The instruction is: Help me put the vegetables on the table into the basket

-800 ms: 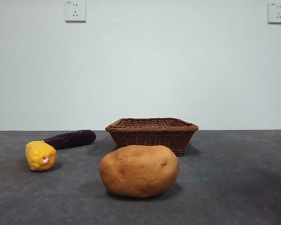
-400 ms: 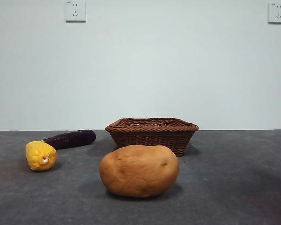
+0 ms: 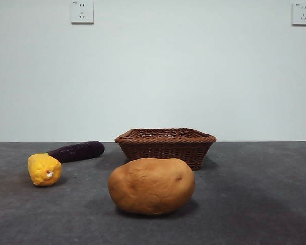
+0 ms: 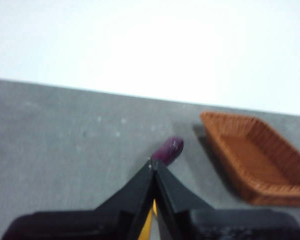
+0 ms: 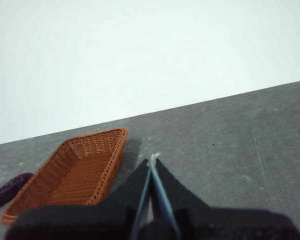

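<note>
A large tan potato (image 3: 151, 186) lies on the dark grey table (image 3: 255, 204) near the front, just before the brown wicker basket (image 3: 166, 144). Left of it sit a small lumpy yellow vegetable (image 3: 44, 169) and, behind that, a dark-purple eggplant (image 3: 77, 151). Neither arm shows in the front view. My left gripper (image 4: 153, 163) is shut, held above the table with the eggplant's tip (image 4: 168, 149) beyond its jaws, a sliver of the yellow vegetable (image 4: 148, 227) between them, and the basket (image 4: 255, 160) to one side. My right gripper (image 5: 152, 161) is shut too, beside the empty basket (image 5: 75, 172).
A white wall with two power sockets (image 3: 82, 11) stands behind the table. Bare table stretches right of the basket and along the front edge.
</note>
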You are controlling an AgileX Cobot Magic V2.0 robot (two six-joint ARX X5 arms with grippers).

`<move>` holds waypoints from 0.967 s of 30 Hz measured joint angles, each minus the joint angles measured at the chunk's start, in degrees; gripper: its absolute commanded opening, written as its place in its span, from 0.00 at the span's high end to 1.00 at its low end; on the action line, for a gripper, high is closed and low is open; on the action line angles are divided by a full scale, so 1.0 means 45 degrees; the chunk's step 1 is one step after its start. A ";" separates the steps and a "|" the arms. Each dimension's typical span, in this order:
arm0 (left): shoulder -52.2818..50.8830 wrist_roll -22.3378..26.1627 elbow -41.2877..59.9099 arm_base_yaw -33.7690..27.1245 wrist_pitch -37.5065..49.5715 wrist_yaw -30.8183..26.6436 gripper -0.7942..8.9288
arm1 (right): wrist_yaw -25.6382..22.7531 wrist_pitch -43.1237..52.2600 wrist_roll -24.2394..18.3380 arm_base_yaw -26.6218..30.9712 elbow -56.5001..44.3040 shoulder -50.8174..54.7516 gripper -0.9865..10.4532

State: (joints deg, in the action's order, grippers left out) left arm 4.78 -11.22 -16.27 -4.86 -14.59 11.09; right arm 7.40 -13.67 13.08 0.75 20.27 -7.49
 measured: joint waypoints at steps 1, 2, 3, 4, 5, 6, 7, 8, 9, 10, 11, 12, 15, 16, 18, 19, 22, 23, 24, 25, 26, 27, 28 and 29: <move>0.0175 0.0000 -0.0452 0.0000 -0.0223 0.0024 0.92 | 0.0015 -0.0379 0.0000 0.0000 0.0457 -0.0316 0.92; 0.0355 0.0000 -0.0826 0.0000 -0.0379 0.0121 0.92 | 0.0034 -0.0748 -0.0005 0.0000 0.0865 -0.0612 0.92; 0.0593 0.0000 -0.1277 0.0000 -0.0554 0.0311 0.92 | 0.0102 -0.1229 -0.0039 0.0000 0.1360 -0.0976 0.92; 0.0860 0.0010 -0.1729 0.0000 -0.0719 0.0505 0.92 | 0.0199 -0.1753 -0.0121 0.0000 0.1875 -0.1355 0.92; 0.1141 0.0044 -0.2191 0.0000 -0.0947 0.0738 0.92 | 0.0340 -0.2297 -0.0267 0.0000 0.2399 -0.1753 0.92; 0.1404 0.0078 -0.2579 0.0000 -0.1166 0.0937 0.92 | 0.0457 -0.2749 -0.0457 0.0000 0.2841 -0.2098 0.92; 0.1719 0.0160 -0.3026 0.0000 -0.1491 0.1146 0.92 | 0.0607 -0.3264 -0.0709 0.0000 0.3347 -0.2492 0.92; 0.1991 0.0243 -0.3395 0.0000 -0.1836 0.1341 0.92 | 0.0758 -0.3711 -0.0928 0.0000 0.3774 -0.2827 0.92; 0.2317 0.0369 -0.3813 0.0000 -0.2254 0.1583 0.92 | 0.0952 -0.4235 -0.1190 0.0000 0.4274 -0.3201 0.92; 0.2652 0.0525 -0.4221 0.0000 -0.2725 0.1826 0.92 | 0.1137 -0.4750 -0.1447 0.0000 0.4770 -0.3575 0.92; 0.2919 0.0680 -0.4551 0.0000 -0.3113 0.2040 0.92 | 0.1282 -0.5168 -0.1656 0.0000 0.5187 -0.3886 0.92; 0.3235 0.0874 -0.4935 0.0000 -0.3599 0.2254 0.92 | 0.1462 -0.5634 -0.1894 0.0000 0.5654 -0.4221 0.92; 0.4002 0.1462 -0.5960 0.0000 -0.4857 0.2618 0.92 | 0.1948 -0.6708 -0.2506 0.0000 0.6790 -0.5076 0.92; 0.4221 0.1661 -0.6266 0.0000 -0.5192 0.2647 0.92 | 0.2118 -0.6994 -0.2671 0.0000 0.7096 -0.5319 0.92; 0.4532 0.2006 -0.6747 0.0000 -0.5727 0.2681 0.92 | 0.2341 -0.7363 -0.2973 0.0000 0.7494 -0.5673 0.92; 0.4668 0.2176 -0.6955 0.0000 -0.5969 0.2769 0.92 | 0.2390 -0.7553 -0.3123 0.0000 0.7660 -0.5833 0.92; 0.4945 0.2565 -0.7349 0.0000 -0.6475 0.3181 0.92 | 0.2458 -0.7922 -0.3424 0.0000 0.8000 -0.6183 0.92; 0.5008 0.2667 -0.7426 0.0000 -0.6611 0.3235 0.92 | 0.2458 -0.7966 -0.3463 0.0000 0.8053 -0.6251 0.92; 0.5081 0.2788 -0.7490 0.0000 -0.6732 0.3249 0.92 | 0.2458 -0.7995 -0.3497 0.0000 0.8092 -0.6309 0.92; 0.5124 0.2871 -0.7524 0.0000 -0.6785 0.3249 0.92 | 0.2458 -0.8000 -0.3536 0.0000 0.8102 -0.6339 0.92; 0.5158 0.2934 -0.7538 0.0000 -0.6819 0.3254 0.92 | 0.2458 -0.8004 -0.3546 0.0000 0.8102 -0.6368 0.92; 0.5168 0.2963 -0.7543 0.0000 -0.6839 0.3249 0.92 | 0.2463 -0.8009 -0.3555 0.0000 0.8106 -0.6377 0.92; 0.5178 0.2992 -0.7543 0.0000 -0.6849 0.3249 0.92 | 0.2458 -0.8019 -0.3580 0.0000 0.8106 -0.6392 0.92; 0.5187 0.3031 -0.7548 0.0000 -0.6849 0.3254 0.92 | 0.2458 -0.8024 -0.3580 0.0000 0.8111 -0.6407 0.92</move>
State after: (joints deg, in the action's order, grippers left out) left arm 28.12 2.42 -50.24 -4.86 -45.41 25.74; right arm 18.46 -49.78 -3.03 0.75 56.77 -36.32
